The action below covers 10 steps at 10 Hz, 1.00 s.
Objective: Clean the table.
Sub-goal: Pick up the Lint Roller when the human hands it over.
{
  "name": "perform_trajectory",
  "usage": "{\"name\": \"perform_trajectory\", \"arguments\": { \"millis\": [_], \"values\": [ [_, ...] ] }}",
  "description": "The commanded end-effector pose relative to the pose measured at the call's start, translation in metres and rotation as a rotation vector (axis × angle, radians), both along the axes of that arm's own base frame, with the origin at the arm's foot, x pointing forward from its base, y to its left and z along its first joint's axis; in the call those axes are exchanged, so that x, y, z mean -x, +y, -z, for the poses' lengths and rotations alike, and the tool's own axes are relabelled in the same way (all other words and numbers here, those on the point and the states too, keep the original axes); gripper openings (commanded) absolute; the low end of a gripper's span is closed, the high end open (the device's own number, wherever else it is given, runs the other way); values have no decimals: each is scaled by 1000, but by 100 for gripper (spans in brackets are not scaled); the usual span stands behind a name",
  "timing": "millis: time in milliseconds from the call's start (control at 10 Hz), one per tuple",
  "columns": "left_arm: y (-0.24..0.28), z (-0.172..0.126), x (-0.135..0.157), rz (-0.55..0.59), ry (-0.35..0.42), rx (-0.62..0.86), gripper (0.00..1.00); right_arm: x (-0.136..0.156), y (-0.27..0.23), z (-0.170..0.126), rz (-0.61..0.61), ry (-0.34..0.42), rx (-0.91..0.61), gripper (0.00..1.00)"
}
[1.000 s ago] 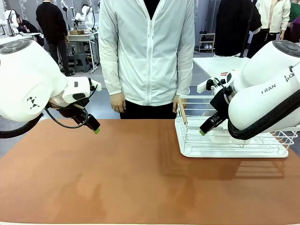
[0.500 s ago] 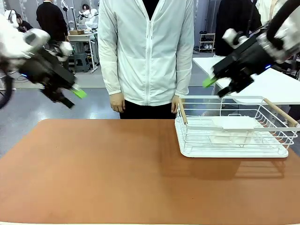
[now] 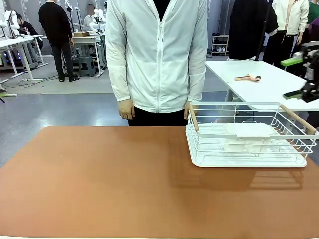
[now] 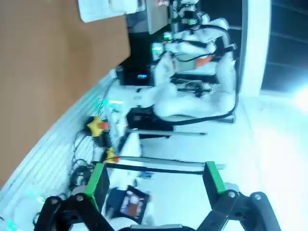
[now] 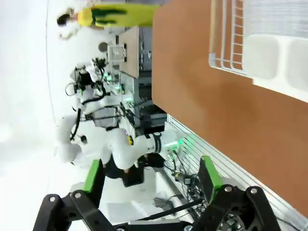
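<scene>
The counter (image 3: 99, 189) looks clean, basket (image 3: 249, 163) at 2 o'clock; left end effector (image 4: 155, 169) and right end effector (image 5: 151, 164) spread, empty; probably finished, nothing left to do.

Front across table (image 3: 99, 189); wrist views sideways.

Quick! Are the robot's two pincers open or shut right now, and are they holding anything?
Left pincer: open, holding nothing.
Right pincer: open, holding nothing.

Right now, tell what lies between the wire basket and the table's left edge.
Nothing: the front view shows the table bare left of the white wire basket.
</scene>
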<state>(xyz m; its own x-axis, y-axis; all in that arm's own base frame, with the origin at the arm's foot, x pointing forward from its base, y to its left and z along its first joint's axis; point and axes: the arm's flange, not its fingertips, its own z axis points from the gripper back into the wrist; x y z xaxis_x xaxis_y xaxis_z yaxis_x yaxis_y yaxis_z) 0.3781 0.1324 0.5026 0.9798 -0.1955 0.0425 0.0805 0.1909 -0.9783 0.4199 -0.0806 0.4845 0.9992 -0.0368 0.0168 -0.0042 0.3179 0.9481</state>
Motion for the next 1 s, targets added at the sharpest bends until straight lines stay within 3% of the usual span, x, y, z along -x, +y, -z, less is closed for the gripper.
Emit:
{"name": "perform_trajectory", "arguments": {
  "millis": [0,500,600,700,900],
  "values": [
    [47,-5,-6,-48,92,6,100,-10,-35,-11,87,49,-10,100],
    [165,12,28,-164,129,59,100,0,-121,6,172,74,-29,100],
    [180,21,35,-174,98,58,100,1,-136,13,181,67,-33,100],
    [191,30,40,-181,18,60,100,1,-143,20,165,59,-20,100],
    [198,46,39,-203,-46,23,100,-4,-150,29,172,75,-33,100]
  ]
}}
